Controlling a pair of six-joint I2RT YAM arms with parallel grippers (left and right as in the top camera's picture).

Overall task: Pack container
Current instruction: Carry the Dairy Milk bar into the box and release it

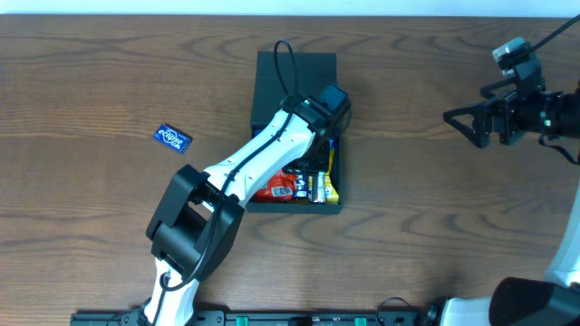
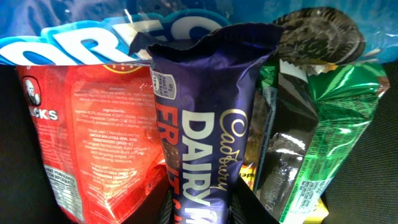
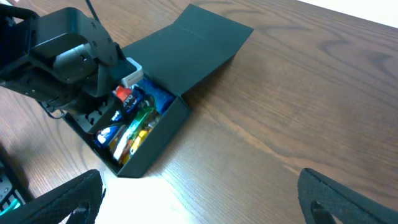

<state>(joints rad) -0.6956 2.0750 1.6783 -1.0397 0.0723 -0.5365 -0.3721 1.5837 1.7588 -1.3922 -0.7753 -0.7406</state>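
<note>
The dark container [image 1: 256, 118] lies open at the table's middle, with its flap lid [image 1: 296, 74] laid flat behind it. It holds several snack packets. My left gripper [image 1: 319, 152] is down inside it, letting go of a purple Cadbury packet [image 2: 205, 124]. A red packet [image 2: 87, 130] stands to its left, a green packet [image 2: 323, 137] to its right and a blue Oreo pack [image 2: 112, 37] behind. My right gripper [image 1: 459, 123] is open and empty, off to the right of the container [image 3: 163, 138]. In the right wrist view its fingers [image 3: 202, 199] are spread wide over bare table.
A small blue packet [image 1: 171, 138] lies alone on the wood table, left of the container. The left arm [image 3: 62, 56] covers the box's left part. The table's white far edge [image 1: 290, 7] runs along the top.
</note>
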